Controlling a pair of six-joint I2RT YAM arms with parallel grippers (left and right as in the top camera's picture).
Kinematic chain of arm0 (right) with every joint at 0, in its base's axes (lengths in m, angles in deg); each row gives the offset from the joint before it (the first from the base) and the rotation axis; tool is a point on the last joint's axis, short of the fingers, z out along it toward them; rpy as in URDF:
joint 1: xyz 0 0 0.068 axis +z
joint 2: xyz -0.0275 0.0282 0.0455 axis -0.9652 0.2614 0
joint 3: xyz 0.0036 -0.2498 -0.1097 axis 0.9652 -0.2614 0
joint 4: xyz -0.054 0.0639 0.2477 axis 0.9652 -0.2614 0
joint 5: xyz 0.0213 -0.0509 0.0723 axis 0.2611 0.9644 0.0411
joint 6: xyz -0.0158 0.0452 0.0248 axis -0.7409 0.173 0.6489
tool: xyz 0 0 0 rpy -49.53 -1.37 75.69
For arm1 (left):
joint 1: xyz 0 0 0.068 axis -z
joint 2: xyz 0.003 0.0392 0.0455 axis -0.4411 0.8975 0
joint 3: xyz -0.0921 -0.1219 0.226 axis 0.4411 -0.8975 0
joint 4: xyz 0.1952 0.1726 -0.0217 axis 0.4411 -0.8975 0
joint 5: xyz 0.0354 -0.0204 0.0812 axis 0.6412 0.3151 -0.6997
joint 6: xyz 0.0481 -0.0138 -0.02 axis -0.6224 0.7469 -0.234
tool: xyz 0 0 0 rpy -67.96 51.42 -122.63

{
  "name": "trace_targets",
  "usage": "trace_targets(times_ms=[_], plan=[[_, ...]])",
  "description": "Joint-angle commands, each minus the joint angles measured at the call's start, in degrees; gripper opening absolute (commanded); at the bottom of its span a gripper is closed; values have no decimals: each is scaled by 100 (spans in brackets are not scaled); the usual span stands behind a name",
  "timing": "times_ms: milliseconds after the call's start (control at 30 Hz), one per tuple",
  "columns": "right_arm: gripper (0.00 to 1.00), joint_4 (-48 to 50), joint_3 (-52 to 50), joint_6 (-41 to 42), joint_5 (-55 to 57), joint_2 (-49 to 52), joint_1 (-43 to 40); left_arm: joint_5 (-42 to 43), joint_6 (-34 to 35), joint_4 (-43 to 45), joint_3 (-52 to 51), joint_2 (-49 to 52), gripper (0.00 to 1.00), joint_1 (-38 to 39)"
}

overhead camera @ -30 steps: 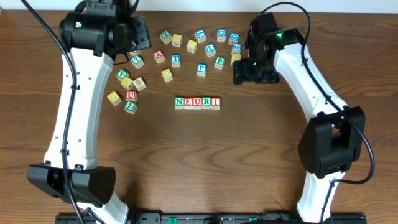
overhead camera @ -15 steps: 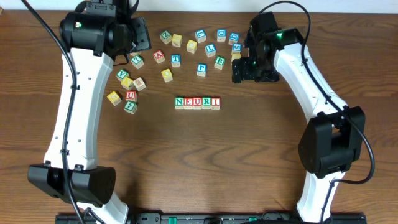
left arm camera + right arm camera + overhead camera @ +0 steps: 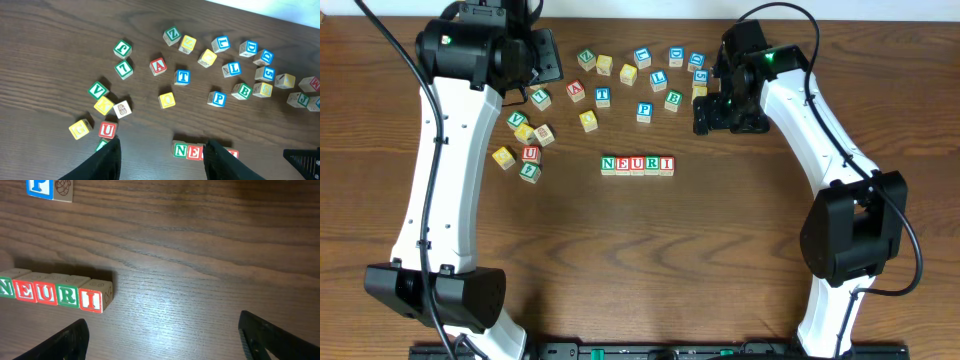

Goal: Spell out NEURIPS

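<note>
We count five in the row of blocks (image 3: 637, 165), touching and reading NEURI, mid-desk (image 3: 720, 260). The blue P block (image 3: 644, 111) lies behind it among roughly twenty loose blocks (image 3: 603, 96). The left gripper (image 3: 162, 160) and right gripper (image 3: 165, 337) both hang spread apart, holding nothing.

Right wrist: P block (image 3: 40, 189) cut by top edge; row (image 3: 55, 292) runs off the left edge, N half seen. Of right jaws, only tips show at the bottom corners. Left wrist: left jaws cover the row past N, E; green block (image 3: 101, 145) mostly behind them, letter unreadable. At right, edge block (image 3: 315, 103) clipped. Lower right corner: dark shape (image 3: 304, 159), cut off, unidentified. Overhead: both jaws lost against dark wrist housings (image 3: 732, 110); several block letters too small to read.
</note>
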Motion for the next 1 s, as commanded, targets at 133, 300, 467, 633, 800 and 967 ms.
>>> trace_targets(times_ms=[133,300,467,633,800,967], plan=[[91,0,114,-39,48,2,-42,-33,-98,-35,26,2,52,-24],[92,17,114,-39,48,2,-42,-33,-98,-33,-55,17,52,-24],[93,42,114,-37,48,2,-42,-31,-96,-33,-74,48,52,-24],[93,70,114,-37,48,2,-42,-31,-96,-28,-74,72,52,-17],[94,223,114,-37,44,2,-39,-31,-96,-28,-74,133,52,-17],[93,424,114,-35,44,2,-28,-33,-98,39,-74,184,52,-20]])
